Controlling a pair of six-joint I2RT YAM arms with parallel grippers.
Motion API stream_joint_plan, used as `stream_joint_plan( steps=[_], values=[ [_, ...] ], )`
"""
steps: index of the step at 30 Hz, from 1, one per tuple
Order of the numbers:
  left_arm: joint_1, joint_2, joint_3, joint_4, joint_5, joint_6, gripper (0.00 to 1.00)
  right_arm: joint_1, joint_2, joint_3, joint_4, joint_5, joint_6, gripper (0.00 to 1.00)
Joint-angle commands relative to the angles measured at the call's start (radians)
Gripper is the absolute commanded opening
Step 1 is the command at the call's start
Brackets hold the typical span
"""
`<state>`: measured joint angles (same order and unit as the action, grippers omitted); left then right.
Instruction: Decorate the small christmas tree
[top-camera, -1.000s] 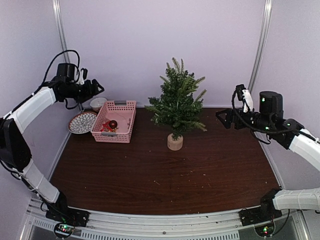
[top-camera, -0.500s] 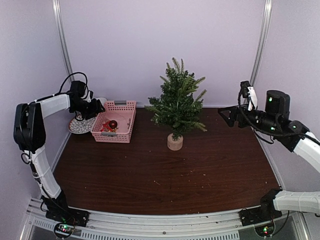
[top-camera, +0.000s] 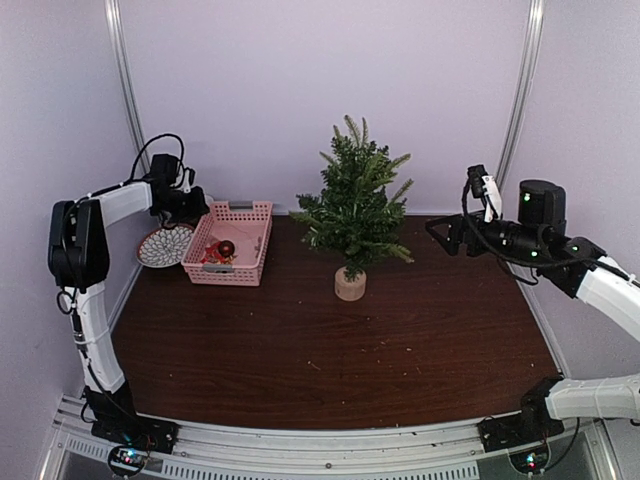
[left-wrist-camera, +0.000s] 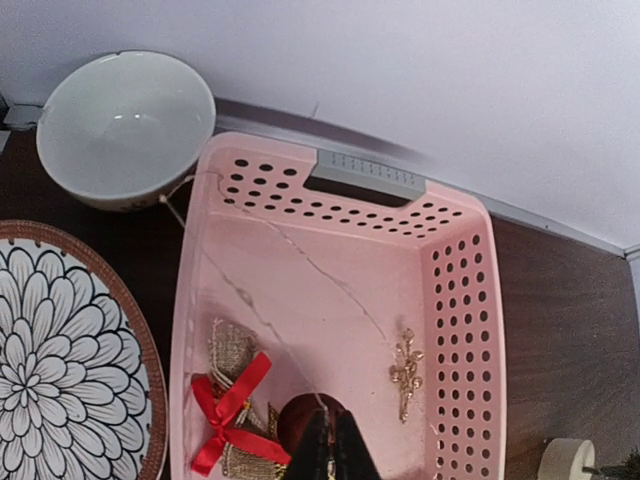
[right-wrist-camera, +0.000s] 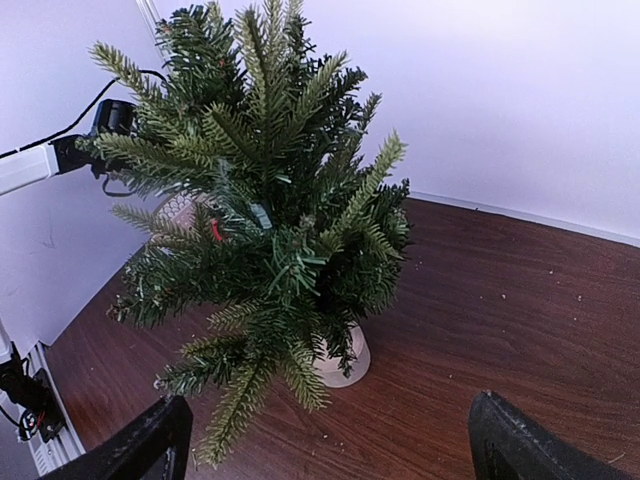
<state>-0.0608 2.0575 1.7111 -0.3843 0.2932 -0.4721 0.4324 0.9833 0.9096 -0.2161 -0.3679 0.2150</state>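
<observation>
Your left claw: pinched together, hanging over pink basket. Your right claw: spread wide, facing small christmas tree. Tree upright on counter, right of basket, apart from it.

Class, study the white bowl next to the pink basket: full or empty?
Empty. The left wrist view looks into the white bowl beside the pink basket; only its bare inside shows.
</observation>
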Motion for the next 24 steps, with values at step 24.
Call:
stream_joint_plan(
  steps=[24],
  values=[
    [-0.145, -0.317, 0.127, -0.182, 0.028, 0.188, 0.00, -0.001, 0.053, 0.075, 0.053, -0.201, -0.027, 0.99]
  ],
)
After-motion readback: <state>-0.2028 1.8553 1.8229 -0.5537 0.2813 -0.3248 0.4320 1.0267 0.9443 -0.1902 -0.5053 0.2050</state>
